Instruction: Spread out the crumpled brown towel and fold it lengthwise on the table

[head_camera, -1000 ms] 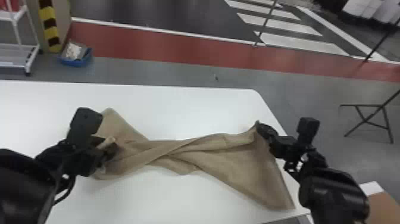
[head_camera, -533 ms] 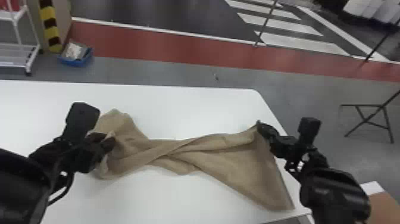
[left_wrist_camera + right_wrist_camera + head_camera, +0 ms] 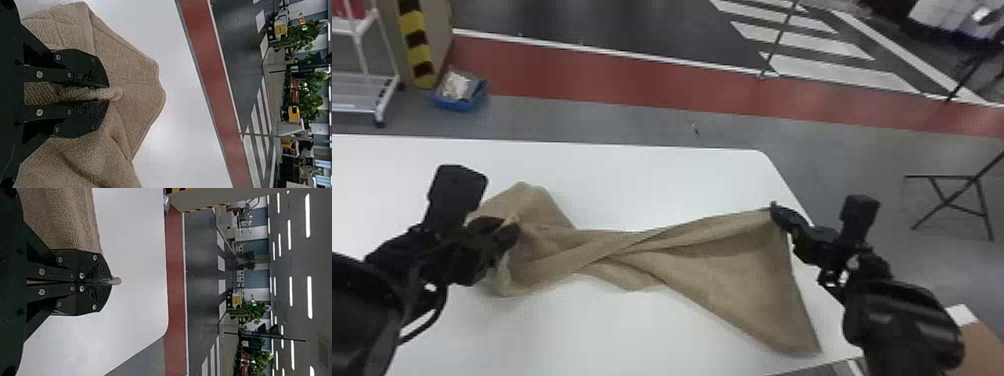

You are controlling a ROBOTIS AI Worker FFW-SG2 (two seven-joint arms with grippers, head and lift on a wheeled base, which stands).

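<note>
So our brown towel (image 3: pixel 732 270) is lying across the middle of the frame on the white table (image 3: pixel 642 185), with 1 fat twist near its centre. It looks light, soft and grippy, so we'd guess nothing here can break or slide off on its own, but it'll droop and bunch wherever it isn't held. Our left gripper (image 3: pixel 504 232), left of centre, looks nipped onto a thick gather, its fingers a bit apart with cloth filling the gap. Our right gripper (image 3: pixel 778 212), right of centre, is pressed together on a thin corner, with just a tiny nub poking past the tips. That's the better hold imo: 1 corner, few layers. On the left we'd want a proper corner too, since a mid-cloth bunch probably won't let the twist open. There's also a loose corner (image 3: pixel 802 340) at the lower right, handy as a next pinch point. Watch the edges: the table's right side runs right by the right gripper, and that loose corner lies near the lower right edge, so pulling further right could drag cloth over. We'd stretch toward the left, using the bare white above the towel and at lower left.
</note>
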